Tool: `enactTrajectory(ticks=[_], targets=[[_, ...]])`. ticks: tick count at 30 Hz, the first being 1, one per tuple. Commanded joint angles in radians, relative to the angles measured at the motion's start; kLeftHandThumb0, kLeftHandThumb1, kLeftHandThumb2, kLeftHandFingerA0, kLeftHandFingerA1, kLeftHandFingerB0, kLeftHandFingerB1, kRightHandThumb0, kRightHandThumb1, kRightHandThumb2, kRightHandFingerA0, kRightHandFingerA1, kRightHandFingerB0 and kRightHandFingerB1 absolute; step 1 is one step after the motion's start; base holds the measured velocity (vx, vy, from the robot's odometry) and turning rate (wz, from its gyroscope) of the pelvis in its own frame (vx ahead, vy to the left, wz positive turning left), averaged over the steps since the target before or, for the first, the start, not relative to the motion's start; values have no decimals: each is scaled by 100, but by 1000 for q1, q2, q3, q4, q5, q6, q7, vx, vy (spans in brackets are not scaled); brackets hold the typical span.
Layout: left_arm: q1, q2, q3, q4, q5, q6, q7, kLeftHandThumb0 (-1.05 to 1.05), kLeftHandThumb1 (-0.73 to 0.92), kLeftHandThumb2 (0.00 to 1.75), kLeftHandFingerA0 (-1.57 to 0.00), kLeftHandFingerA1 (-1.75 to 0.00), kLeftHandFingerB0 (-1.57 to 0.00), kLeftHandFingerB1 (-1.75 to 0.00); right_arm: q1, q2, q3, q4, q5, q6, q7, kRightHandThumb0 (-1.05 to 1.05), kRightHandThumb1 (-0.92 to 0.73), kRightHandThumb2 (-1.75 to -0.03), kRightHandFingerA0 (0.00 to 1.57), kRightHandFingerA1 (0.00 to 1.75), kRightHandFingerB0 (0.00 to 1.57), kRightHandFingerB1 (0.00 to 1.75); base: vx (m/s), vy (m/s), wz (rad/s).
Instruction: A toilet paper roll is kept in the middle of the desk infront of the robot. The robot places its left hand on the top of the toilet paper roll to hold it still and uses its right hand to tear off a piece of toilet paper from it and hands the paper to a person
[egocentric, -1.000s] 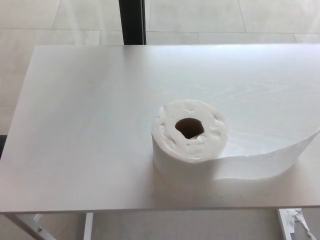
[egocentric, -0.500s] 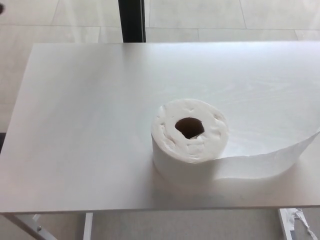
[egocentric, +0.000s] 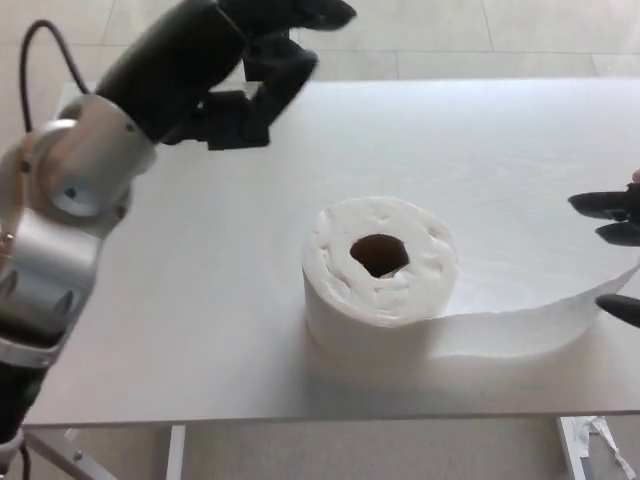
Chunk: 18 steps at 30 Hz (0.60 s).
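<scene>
A soft, light toilet paper roll (egocentric: 380, 275) stands upright mid-desk (egocentric: 180, 260), its loose tail (egocentric: 530, 320) trailing toward 3 o'clock. Left hand (egocentric: 265, 75) hovers at 11 o'clock, fingers released; right hand (egocentric: 615, 250), fingers spread, nears the flimsy tail.

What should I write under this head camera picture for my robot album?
Robot's open left hand hovers beyond the toilet paper roll; right hand nears its loose tail.

White toilet paper roll (egocentric: 379, 275) upright on end mid-desk, loose tail (egocentric: 530, 325) trailing right.
</scene>
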Motion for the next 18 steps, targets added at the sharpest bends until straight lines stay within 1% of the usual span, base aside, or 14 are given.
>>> enactTrajectory(ticks=[1, 2, 3, 6, 7, 8, 9, 10, 11, 12, 17, 18], targets=[[-70, -40, -275, -46, 373, 229, -31, -66, 80, 64, -32, -49, -35, -42, 13, -122, 110, -114, -197, 1, 119, -72, -66, -60, 24, 44, 30, 33, 0, 0, 0], [-60, -40, -284, -44, 381, 224, -25, -72, 67, 101, -29, -57, -29, -53, 15, -128, 106, -127, -196, -2, 119, -70, -66, -60, 24, 44, 30, 32, 0, 0, 0], [-44, -44, -300, -34, 391, 212, -11, -69, 65, 101, -27, -58, -30, -54, 14, -129, 104, -139, -197, -12, 114, -71, -65, -60, 24, 45, 30, 32, 0, 0, 0], [-29, -45, -315, -40, 397, 232, -19, -72, 67, 103, -26, -57, -30, -53, 16, -148, 109, -165, -212, -6, 120, -72, -67, -61, 22, 43, 27, 32, 0, 0, 0], [-21, -46, -321, -41, 403, 231, -13, -73, 68, 103, -26, -58, -31, -54, 13, -149, 112, -164, -221, -23, 115, -72, -66, -60, 22, 44, 27, 32, 0, 0, 0], [-16, -47, -327, -39, 409, 232, -9, -67, 80, 64, -32, -51, -36, -42, 13, -154, 116, -177, -228, -14, 118, -73, -67, -60, 20, 44, 25, 33, 0, 0, 0], [-11, -45, -330, -34, 416, 225, -1, -71, 66, 102, -30, -59, -32, -54, 4, -160, 124, -187, -244, -18, 121, -71, -66, -60, 21, 42, 25, 32, 0, 0, 0], [-7, -44, -332, -34, 420, 223, 2, -72, 67, 102, -30, -59, -32, -54, 0, -161, 129, -195, -252, -16, 121, -71, -65, -60, 21, 43, 25, 34, 0, 0, 0], [-3, -46, -337, -40, 423, 238, -2, -72, 67, 102, -29, -59, -31, -54, 2, -161, 136, -209, -259, -7, 120, -71, -65, -60, 21, 42, 26, 33, 0, 0, 0], [0, -47, -344, -47, 426, 253, -14, -67, 80, 64, -30, -50, -34, -41, 9, -165, 137, -218, -262, -4, 124, -70, -65, -60, 21, 41, 26, 33, 0, 0, 0], [26, -43, -357, -60, 438, 257, -16, -65, 82, 64, -30, -49, -36, -41, 0, -155, 156, -220, -278, 28, 124, -70, -65, -60, 21, 43, 28, 34, 0, 0, 0], [42, -41, -363, -67, 449, 258, -11, -71, 66, 103, -25, -57, -33, -55, 1, -151, 162, -225, -285, 41, 123, -69, -65, -60, 21, 43, 28, 34, 0, 0, 0]])
